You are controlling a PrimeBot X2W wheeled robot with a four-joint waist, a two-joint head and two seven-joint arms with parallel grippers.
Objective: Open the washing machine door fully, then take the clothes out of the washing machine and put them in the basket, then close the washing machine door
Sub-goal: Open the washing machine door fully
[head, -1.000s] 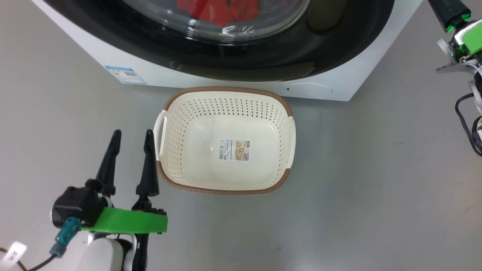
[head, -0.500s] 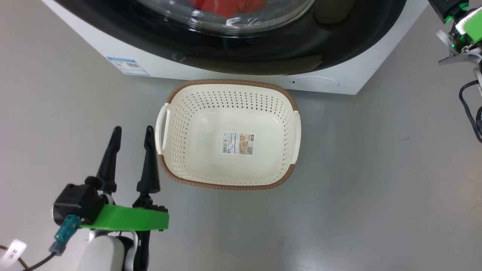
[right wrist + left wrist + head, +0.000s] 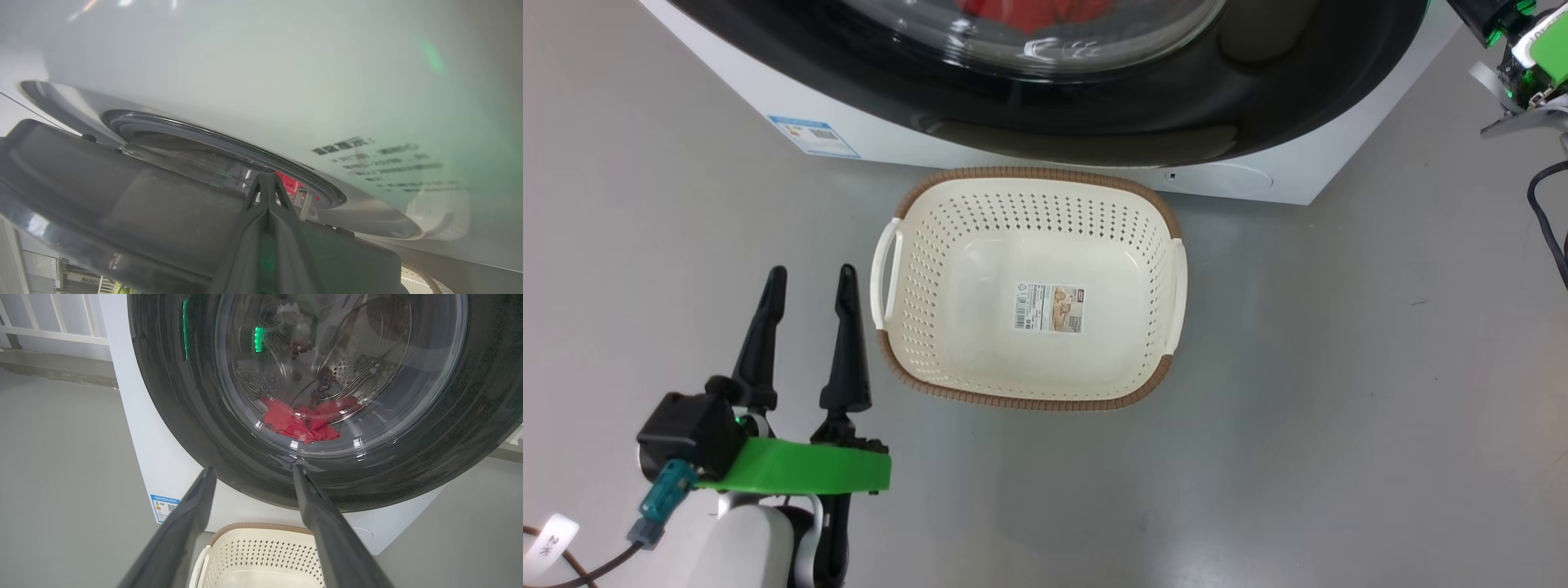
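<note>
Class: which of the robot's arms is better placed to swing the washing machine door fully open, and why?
Right. The right gripper, shut, has its tip at the edge of the washing machine door, which looks slightly ajar. The left gripper is open, held level in front of the washing machine, higher than the basket.

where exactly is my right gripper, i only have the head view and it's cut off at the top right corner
Observer: In the right wrist view the right gripper is shut, its tips at the gap between the washing machine door and the white front of the washing machine.
Operator: so the door is cracked open
Observer: Slightly, it seems. A bit of the red clothes shows through the gap just past the tips.
Operator: how much laundry is in there
Observer: The left wrist view shows one small red heap low in the perforated steel drum, behind the glass.
</note>
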